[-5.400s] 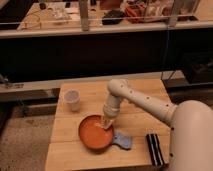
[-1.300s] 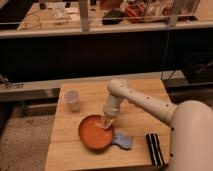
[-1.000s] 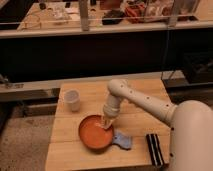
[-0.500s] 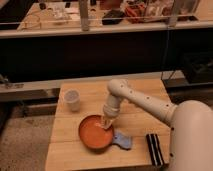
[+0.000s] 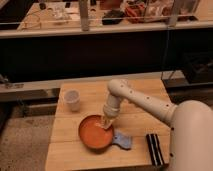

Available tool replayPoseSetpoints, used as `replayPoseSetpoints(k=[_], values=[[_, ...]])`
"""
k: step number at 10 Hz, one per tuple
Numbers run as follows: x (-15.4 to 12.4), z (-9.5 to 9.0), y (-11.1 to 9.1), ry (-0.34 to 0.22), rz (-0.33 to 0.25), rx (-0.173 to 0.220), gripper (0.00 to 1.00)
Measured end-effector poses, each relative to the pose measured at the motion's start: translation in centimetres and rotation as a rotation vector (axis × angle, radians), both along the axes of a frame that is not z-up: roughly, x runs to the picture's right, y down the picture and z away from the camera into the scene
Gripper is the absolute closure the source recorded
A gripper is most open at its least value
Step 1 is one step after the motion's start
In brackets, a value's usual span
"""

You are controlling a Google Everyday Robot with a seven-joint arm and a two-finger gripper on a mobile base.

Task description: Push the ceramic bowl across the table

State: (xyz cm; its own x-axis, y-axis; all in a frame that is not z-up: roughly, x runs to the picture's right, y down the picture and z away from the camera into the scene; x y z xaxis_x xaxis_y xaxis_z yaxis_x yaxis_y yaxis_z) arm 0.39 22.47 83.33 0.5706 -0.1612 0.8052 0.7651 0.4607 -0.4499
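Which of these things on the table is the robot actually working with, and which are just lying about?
In use:
- ceramic bowl, to be pushed
- table it slides across
- gripper, down at the bowl's right rim

Lying about:
- white cup, back left
- blue item, beside the bowl
- black striped object, front right

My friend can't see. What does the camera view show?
A white robot arm's end effector reaches down at the far rim of an orange ceramic bowl on a wooden table. A white cup stands left, a blue object beside the bowl, a black striped object right.
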Motion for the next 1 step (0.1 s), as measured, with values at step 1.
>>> replayPoseSetpoints(k=[1], values=[[0.0,0.0,0.0,0.0,0.0,0.0,0.98]])
